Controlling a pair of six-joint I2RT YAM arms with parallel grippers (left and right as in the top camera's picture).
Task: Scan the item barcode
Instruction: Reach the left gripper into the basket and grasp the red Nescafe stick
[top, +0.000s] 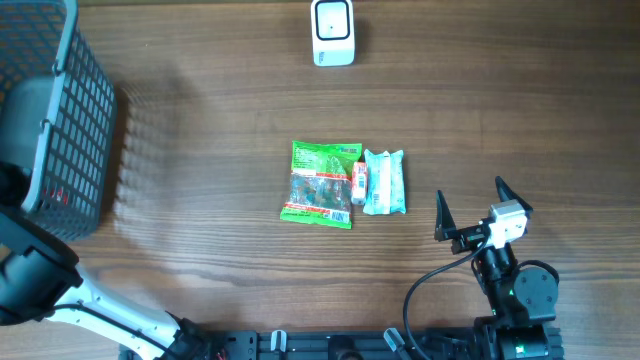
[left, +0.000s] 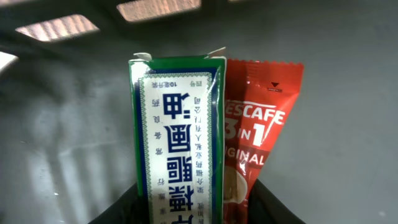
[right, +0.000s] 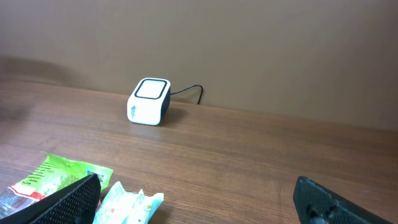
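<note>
Nothing scanned yet. Left claw (left: 196, 208) flanks green box (left: 177, 137) and Nescafe sachet (left: 258, 124), grip unclear. Right claw (top: 469, 190) wide. Scanner (top: 332, 32) top centre, unused.

We count one white barcode scanner (top: 332, 32) and one dark mesh basket (top: 70, 130). Three packets lie on the worktop (top: 200, 250): one green snack bag (top: 320, 185), one small red-and-white stick (top: 358, 183) and one pale blue pack (top: 384, 182). The left wrist view adds one green-and-white carton (left: 177, 143) and one red Nescafé sachet (left: 258, 130).
</note>
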